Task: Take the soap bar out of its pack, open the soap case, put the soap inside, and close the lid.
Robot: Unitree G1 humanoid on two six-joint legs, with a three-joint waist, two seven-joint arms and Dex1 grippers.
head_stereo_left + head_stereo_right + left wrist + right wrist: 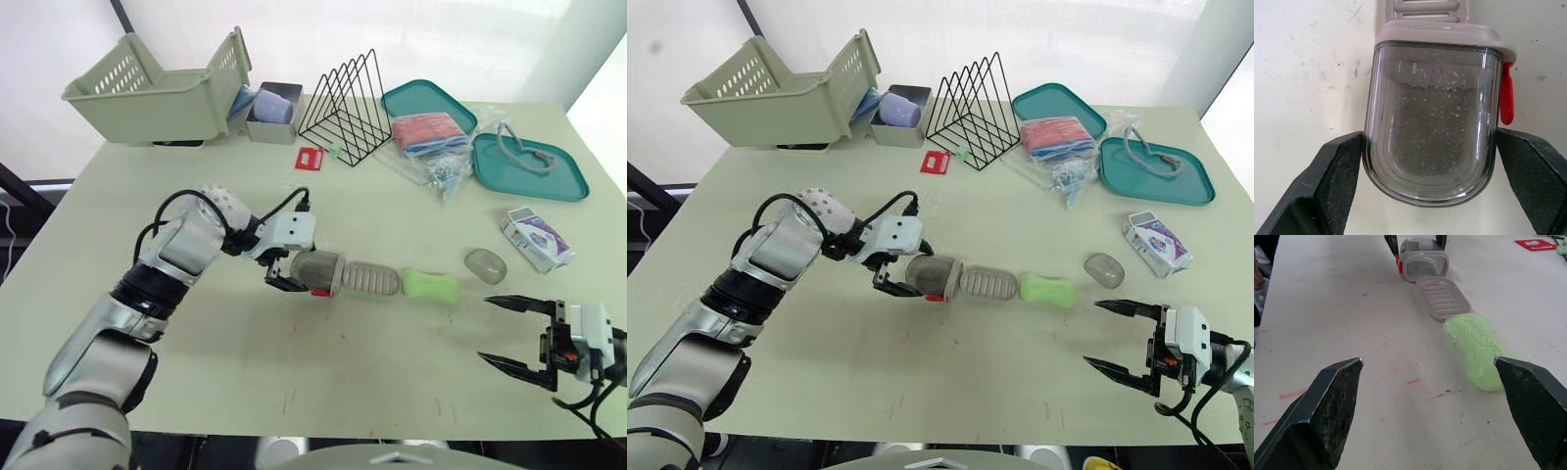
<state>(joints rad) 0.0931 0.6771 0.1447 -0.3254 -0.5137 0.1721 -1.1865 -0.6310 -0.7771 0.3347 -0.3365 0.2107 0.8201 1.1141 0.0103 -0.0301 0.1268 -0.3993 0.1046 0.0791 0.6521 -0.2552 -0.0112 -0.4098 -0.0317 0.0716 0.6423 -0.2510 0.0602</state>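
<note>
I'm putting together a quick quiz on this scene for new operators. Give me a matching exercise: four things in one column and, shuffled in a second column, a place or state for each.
Column 1
1. soap bar
2. soap case
3. soap pack
4. right gripper

Column 2
A. open, holding nothing
B. held in the left gripper
C. green, lying bare beside the slid-out tray
D. white and purple box, to the robot's right of the soap

Pairs: 1-C, 2-B, 3-D, 4-A
</note>
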